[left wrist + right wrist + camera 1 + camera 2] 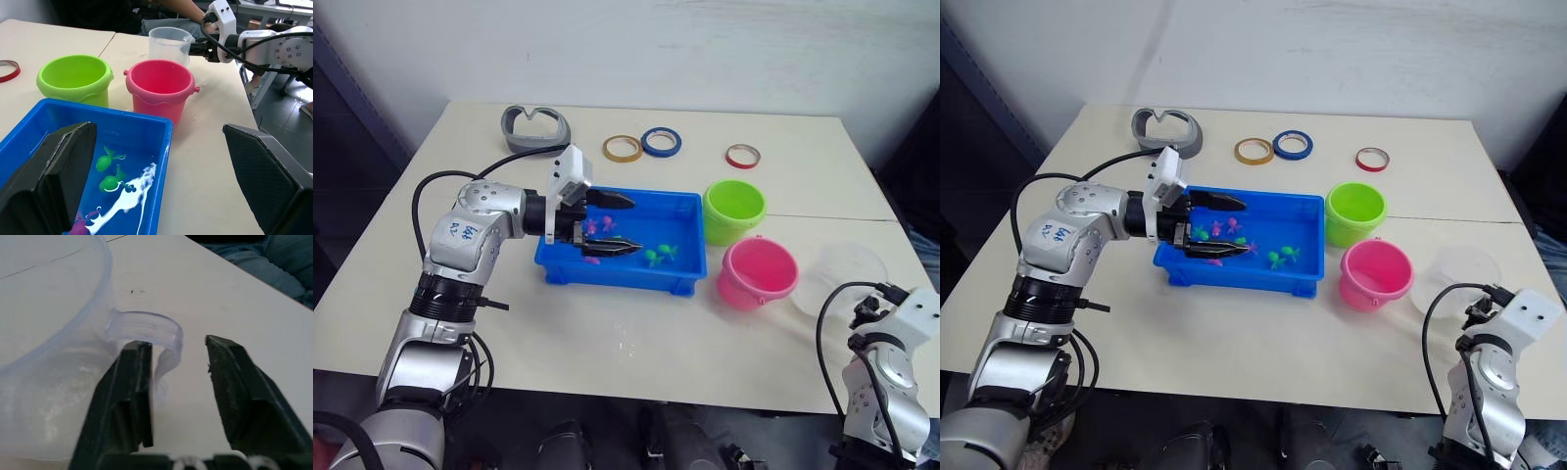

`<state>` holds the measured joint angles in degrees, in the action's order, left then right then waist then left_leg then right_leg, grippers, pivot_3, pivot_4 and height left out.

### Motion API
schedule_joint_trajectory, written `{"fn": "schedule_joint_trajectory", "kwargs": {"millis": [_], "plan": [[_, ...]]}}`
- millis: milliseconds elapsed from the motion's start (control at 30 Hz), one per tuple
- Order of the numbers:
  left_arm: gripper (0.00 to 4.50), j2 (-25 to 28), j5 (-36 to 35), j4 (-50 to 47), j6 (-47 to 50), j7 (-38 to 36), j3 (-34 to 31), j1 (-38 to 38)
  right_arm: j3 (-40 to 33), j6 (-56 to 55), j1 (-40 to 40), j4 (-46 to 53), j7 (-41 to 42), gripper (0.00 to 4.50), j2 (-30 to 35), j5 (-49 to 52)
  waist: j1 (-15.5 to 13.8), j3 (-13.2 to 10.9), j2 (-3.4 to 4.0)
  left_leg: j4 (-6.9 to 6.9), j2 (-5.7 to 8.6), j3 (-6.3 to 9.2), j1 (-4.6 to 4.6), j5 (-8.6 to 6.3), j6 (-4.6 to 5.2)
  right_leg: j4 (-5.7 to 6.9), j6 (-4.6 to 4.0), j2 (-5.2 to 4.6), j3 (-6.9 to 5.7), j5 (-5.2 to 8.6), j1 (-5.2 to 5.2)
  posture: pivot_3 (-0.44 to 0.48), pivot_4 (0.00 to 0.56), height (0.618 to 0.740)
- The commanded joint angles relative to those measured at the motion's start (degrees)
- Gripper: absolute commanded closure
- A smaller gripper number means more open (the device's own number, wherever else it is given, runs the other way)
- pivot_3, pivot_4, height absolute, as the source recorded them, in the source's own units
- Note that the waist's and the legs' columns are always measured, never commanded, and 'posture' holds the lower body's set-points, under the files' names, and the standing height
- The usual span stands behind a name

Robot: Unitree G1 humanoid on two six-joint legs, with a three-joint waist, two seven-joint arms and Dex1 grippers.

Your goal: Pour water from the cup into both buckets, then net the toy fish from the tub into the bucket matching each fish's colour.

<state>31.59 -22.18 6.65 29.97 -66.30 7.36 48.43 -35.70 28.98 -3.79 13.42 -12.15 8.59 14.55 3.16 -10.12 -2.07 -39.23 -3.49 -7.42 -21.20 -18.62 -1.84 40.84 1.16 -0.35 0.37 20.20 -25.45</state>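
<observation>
Two small round plastic buckets stand side by side just right of the tub, one lime green [734, 209] and one pink [758, 273], and a single clear plastic cup [840, 278] with a handle sits right of the pink one. The shallow rectangular bright blue plastic tub [677, 279] holds a handful of tiny toy fish: at least two green ones [108, 171] near its right half and a few magenta-pink ones [597, 228] toward the left (their exact number is hard to make out). Three tape rings lie along the far side of the table: a tan one [622, 149], a blue one [661, 142] and a red one [742, 156]. The left gripper [615, 224] hangs over the tub's left half with its fingers spread wide above the pink fish. The right gripper [178, 387] sits at the cup's handle, fingers apart on either side of it. Everything rests on a pale cream table [636, 328] set against a white wall, with a grey curved object [534, 127] at the far left.
</observation>
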Motion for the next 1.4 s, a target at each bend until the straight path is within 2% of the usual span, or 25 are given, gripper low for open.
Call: {"fn": "schedule_joint_trajectory", "kwargs": {"millis": [33, 567, 767, 1067, 1233, 1400], "plan": [[0.0, 0.2, -0.8, -1.9, -0.2, -0.1, -1.1, 0.4, -0.4, -1.6, 0.4, 3.1, -0.5, 4.44, 0.8, 0.0, 0.1, 0.0, 0.0, 0.0, 0.0, 0.0, 0.0, 0.0, 0.0, 0.0, 0.0, 0.0, 0.0, 0.0, 0.0, 0.0, 0.15, 0.693], [0.0, -0.3, -0.9, -1.8, -0.1, -0.3, -1.0, 0.5, -0.6, -0.6, 1.4, 4.8, -0.7, 4.48, 1.3, 1.2, -0.1, 0.0, -0.04, 0.0, 0.03, 0.04, 0.0, 0.04, 0.0, 0.01, 0.0, -0.01, 0.0, 0.0, 0.01, 0.0, 0.15, 0.693], [0.0, -0.3, -0.7, -1.4, -0.3, -0.3, -1.0, 0.7, -2.8, 3.0, 0.9, 6.4, 1.3, 4.48, 2.4, 6.6, -0.1, 0.0, -0.04, 0.0, 0.03, 0.04, 0.0, 0.04, 0.0, 0.02, 0.0, -0.01, 0.0, 0.0, 0.01, 0.0, 0.15, 0.693], [0.0, -0.9, -0.4, 1.0, -1.3, -0.8, -1.0, 2.1, -6.0, 11.8, 1.6, 10.1, 7.4, 4.48, 12.3, 14.9, -0.1, -0.1, 0.11, 0.0, 0.03, 0.04, -0.02, 0.04, 0.0, 0.0, 0.0, 0.0, 0.0, 0.01, 0.01, 0.0, 0.15, 0.693], [0.0, -1.4, -1.2, 2.4, -1.0, -1.4, -1.8, 3.3, -5.7, 15.8, 1.2, 11.5, 12.5, 4.48, 21.3, 16.4, 0.0, -0.2, 0.32, 0.0, 0.06, 0.01, -0.01, 0.05, 0.02, -0.01, 0.01, 0.0, 0.05, 0.01, 0.01, 0.0, 0.15, 0.693], [0.0, -1.2, -1.8, 2.2, -0.6, -2.7, -1.7, 3.4, -4.7, 17.0, 0.2, 11.9, 16.0, 4.48, 26.8, 16.3, 0.0, -0.2, 0.33, 0.04, 0.02, 0.05, -0.01, 0.05, 0.0, -0.04, 0.02, 0.07, 0.04, 0.01, 0.01, 0.0, 0.15, 0.693]]}}
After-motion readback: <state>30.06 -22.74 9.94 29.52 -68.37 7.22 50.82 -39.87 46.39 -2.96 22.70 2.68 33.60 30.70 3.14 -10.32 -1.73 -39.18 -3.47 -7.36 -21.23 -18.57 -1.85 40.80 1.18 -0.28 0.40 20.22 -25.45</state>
